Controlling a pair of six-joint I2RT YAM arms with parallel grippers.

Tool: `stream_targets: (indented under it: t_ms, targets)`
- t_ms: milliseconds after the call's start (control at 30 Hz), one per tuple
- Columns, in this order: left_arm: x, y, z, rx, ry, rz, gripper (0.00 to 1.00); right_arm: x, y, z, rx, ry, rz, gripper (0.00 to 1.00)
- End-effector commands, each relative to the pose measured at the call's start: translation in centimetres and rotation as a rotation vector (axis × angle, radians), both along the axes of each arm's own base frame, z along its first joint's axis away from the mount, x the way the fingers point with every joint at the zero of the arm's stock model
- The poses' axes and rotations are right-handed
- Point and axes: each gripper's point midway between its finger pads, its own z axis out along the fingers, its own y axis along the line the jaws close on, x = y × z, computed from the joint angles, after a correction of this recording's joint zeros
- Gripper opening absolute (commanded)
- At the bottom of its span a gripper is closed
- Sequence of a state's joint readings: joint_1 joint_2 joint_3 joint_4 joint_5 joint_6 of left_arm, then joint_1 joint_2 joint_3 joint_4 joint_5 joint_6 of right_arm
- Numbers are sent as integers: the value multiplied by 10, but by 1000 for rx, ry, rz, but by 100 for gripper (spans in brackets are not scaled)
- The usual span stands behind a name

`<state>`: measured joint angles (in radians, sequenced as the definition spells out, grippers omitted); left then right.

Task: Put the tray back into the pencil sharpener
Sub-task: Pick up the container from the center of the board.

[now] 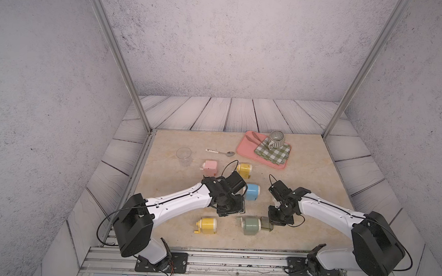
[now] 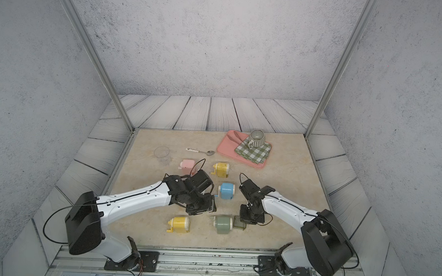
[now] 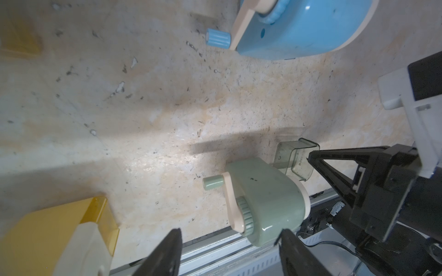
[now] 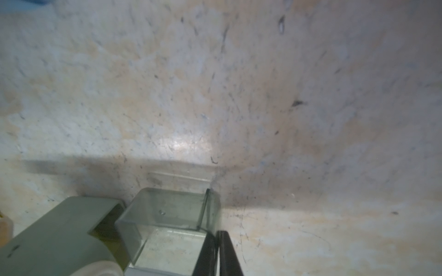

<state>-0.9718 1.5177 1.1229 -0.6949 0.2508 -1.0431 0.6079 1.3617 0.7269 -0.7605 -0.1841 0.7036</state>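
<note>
You are looking into a booth of grey speckled walls (image 1: 219, 41): one fills the upper middle of both top views, and two more slant down the left and right edges. Two aluminium posts (image 1: 120, 62) run from the upper corners to the far corners of the tabletop (image 1: 315, 173), beige marbled stone with dark specks. Pale plank-patterned panels (image 1: 228, 113) border it. A metal rail (image 1: 235, 262) crosses the bottom. The light is soft and even.
</note>
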Motion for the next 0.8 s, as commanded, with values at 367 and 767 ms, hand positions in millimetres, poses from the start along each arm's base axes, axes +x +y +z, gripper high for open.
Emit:
stream_targets:
  t_ms: [367,767]
  targets:
    - [0,-6,2,-9,-5,-28,68,0,-12,10,-83,-5,30,2]
    - [-10,-24,-2,-15,3,-50,73,-10,-38,35,-198,9,69,0]
